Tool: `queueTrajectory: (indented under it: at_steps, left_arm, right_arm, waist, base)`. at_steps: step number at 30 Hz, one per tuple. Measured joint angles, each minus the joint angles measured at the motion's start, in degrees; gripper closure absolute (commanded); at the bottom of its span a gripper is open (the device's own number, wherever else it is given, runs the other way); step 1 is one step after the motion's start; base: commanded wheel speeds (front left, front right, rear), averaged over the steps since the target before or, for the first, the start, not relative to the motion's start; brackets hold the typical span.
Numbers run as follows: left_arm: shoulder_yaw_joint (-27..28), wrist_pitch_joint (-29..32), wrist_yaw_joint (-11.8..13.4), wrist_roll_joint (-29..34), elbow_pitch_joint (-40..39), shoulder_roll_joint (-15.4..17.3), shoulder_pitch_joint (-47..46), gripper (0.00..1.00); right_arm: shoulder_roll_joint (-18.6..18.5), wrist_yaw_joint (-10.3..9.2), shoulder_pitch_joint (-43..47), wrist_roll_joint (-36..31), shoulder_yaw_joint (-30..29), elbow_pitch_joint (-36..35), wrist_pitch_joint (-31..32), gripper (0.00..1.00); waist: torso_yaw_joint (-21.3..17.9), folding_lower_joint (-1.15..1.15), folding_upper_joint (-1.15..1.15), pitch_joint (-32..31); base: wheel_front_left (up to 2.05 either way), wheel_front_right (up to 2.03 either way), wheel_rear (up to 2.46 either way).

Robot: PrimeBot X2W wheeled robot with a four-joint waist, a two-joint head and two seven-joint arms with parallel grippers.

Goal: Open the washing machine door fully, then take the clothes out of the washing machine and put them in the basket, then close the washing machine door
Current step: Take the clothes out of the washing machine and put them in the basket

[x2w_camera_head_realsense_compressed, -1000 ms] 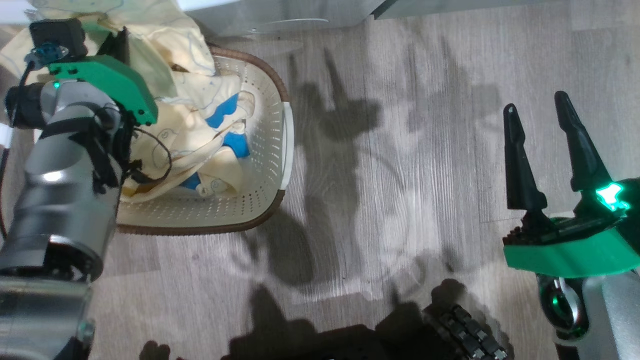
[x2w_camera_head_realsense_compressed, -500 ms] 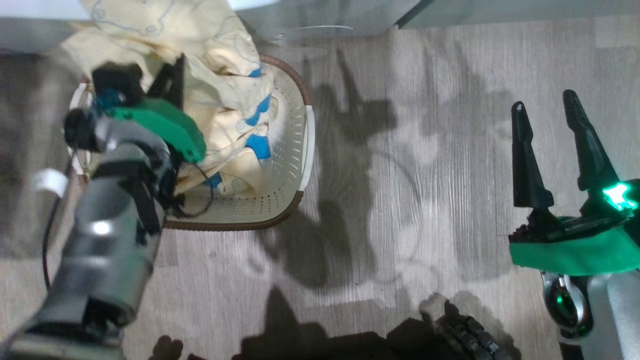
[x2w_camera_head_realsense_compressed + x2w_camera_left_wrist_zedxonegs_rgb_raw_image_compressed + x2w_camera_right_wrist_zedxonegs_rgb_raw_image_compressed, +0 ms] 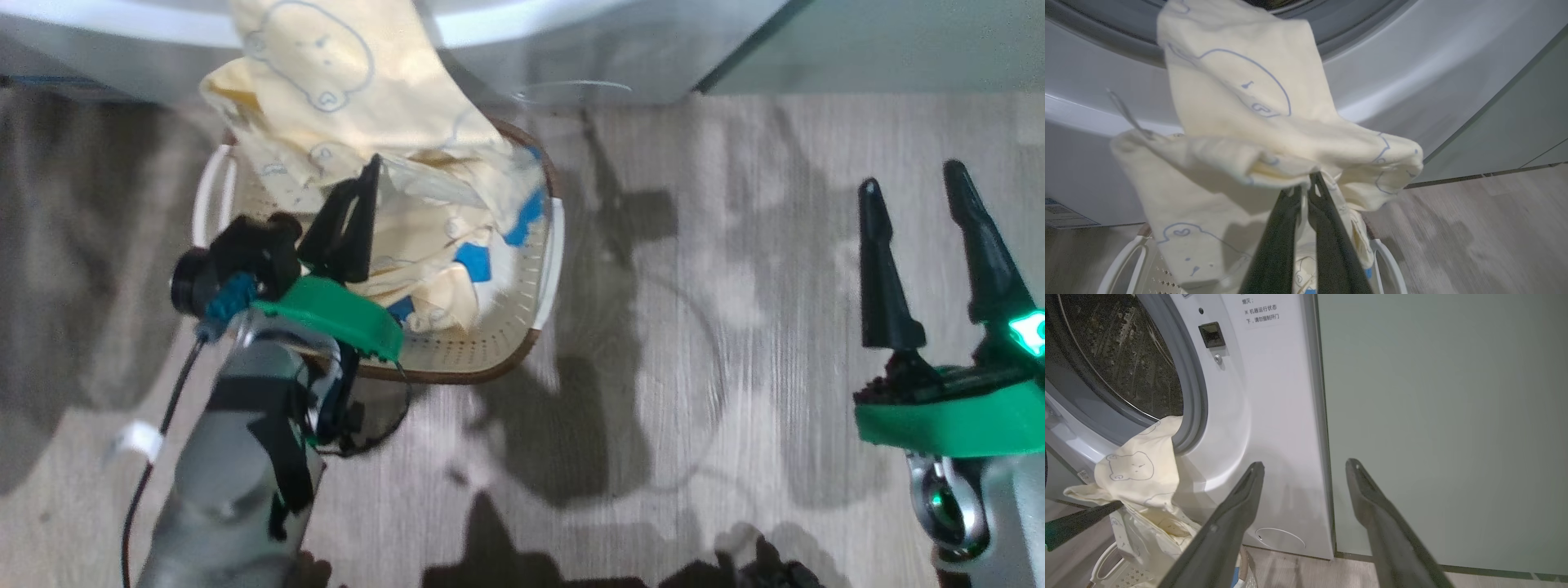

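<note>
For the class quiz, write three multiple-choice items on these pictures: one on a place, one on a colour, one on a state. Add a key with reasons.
1. Where does the basket stand?
A. On the floor before the washing machine
B. On top of the washer
C. Inside the drum

2. What colour is the small piece among the pale-yellow clothes?
A. Red
B. Blue
C. Black

3. How is the left gripper?
A. Open and empty
B. Shut on the clothes
C. Lying on the floor

Key:
1 A: the head view shows it on the wood boards below the white front.
2 B: blue patches show among the yellow cloth.
3 B: in the left wrist view its fingers pinch a fold of cloth.
</note>
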Motion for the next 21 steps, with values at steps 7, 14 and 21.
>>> queueTrajectory:
  at_steps: [7, 14, 21]
  left_arm:
    - [-0.66, -0.08, 0.55, 1.94, -11.03, -0.81, 4.96, 1.0]
    - [-1.12, -0.27, 1.32, 3.13, -20.46, -1.53, 9.5, 1.0]
    - [-1.38, -0.3, 2.3, 4.55, -26.55, -1.56, 11.6, 1.0]
  right_arm:
    - [-0.88, 0.0, 1.13, -0.47, -0.76, 0.31, 0.0, 0.0]
    - [-1.81, 0.0, 1.83, -0.47, -1.15, 0.71, -0.01, 0.0]
    - [-1.87, 0.0, 3.35, -0.47, -1.1, 1.08, -0.01, 0.0]
  waist:
    - [2.92, 0.0, 0.0, -2.99]
    - [5.19, 0.0, 0.0, -6.67]
    - [6.11, 0.0, 0.0, -8.68]
  base:
    - [0.0, 0.0, 0.0]
    - [0.0, 0.0, 0.0]
    - [0.0, 0.0, 0.0]
